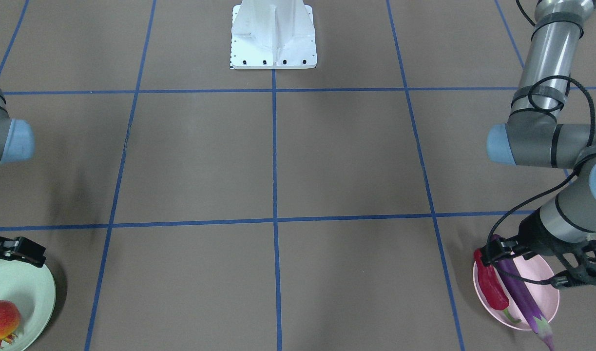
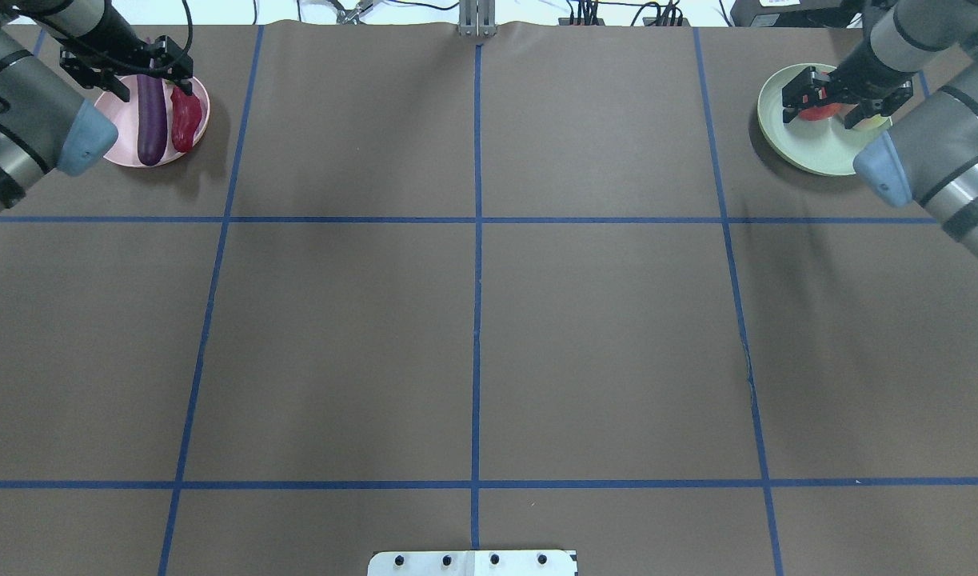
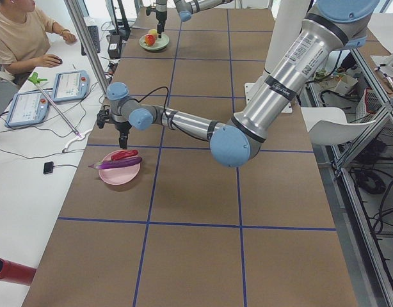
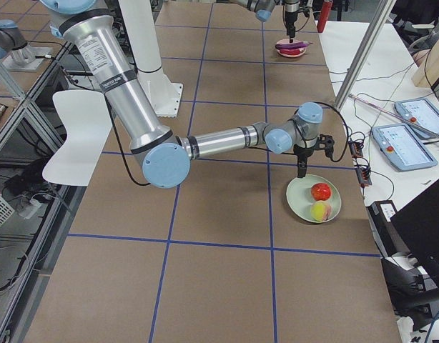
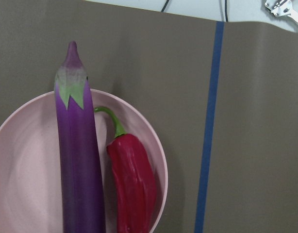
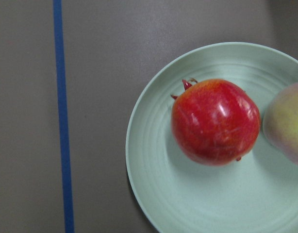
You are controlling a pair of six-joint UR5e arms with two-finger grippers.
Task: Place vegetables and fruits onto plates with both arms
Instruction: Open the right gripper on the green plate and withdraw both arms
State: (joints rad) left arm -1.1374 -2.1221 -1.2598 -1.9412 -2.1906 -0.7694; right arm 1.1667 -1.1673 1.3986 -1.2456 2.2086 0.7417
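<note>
The purple eggplant (image 5: 78,160) and the red chili pepper (image 5: 134,189) lie side by side on the pink plate (image 5: 27,170). In the overhead view the eggplant (image 2: 152,120) and chili (image 2: 185,124) are at the far left. My left gripper (image 2: 129,72) hovers over that plate's (image 2: 121,146) far side, open and empty. The red-orange fruit (image 6: 214,121) and the peach (image 6: 287,124) rest on the mint green plate (image 6: 163,194). My right gripper (image 2: 844,96) hovers just above them at the far right, open and empty. In the front view the peach is out of frame.
The white base block (image 1: 273,34) stands at the robot's side of the table. Blue tape lines (image 2: 477,280) divide the brown table. An operator (image 3: 20,35), tablets (image 3: 68,83) and cables sit on the side bench beyond the far edge.
</note>
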